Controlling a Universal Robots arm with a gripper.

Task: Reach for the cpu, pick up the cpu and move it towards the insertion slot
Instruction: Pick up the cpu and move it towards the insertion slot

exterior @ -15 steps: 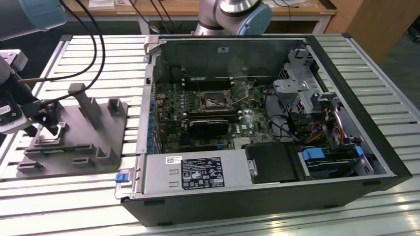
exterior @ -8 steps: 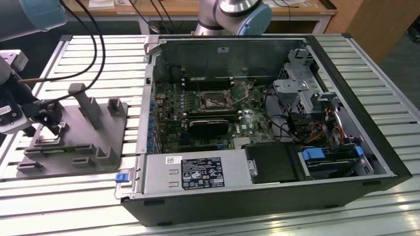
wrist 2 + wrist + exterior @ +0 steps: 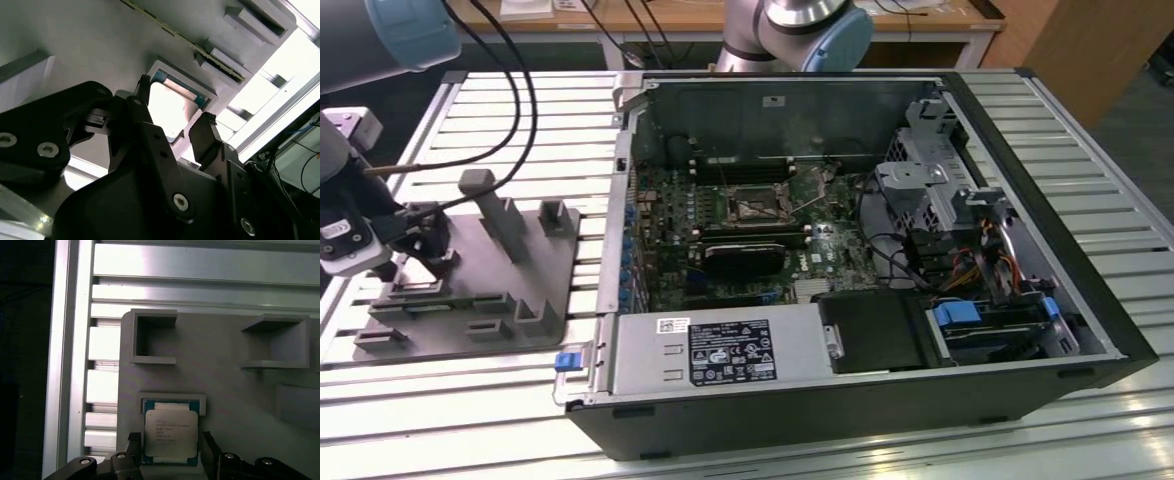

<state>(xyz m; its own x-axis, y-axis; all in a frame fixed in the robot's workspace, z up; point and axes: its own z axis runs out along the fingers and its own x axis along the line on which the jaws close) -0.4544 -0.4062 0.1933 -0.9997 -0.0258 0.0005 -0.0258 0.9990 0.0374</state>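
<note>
The cpu (image 3: 170, 434), a flat square chip with a pale metal face, lies in a shallow recess of the grey plastic fixture block (image 3: 235, 405). In both wrist views my gripper (image 3: 171, 452) has its two dark fingers on either side of the cpu (image 3: 167, 107), open and not gripping it. In the exterior view the gripper (image 3: 420, 255) is down low over the fixture block (image 3: 494, 290) at the exterior view's left. The insertion slot (image 3: 758, 205), a square socket with a shiny frame, sits on the motherboard inside the open computer case (image 3: 1067, 300).
Upright grey posts (image 3: 500, 215) rise from the fixture beside the gripper. A black heatsink-like block (image 3: 744, 255) lies below the socket. Cables (image 3: 494, 90) hang over the slatted aluminium table (image 3: 454, 400). A second arm's base (image 3: 794, 35) stands behind the case.
</note>
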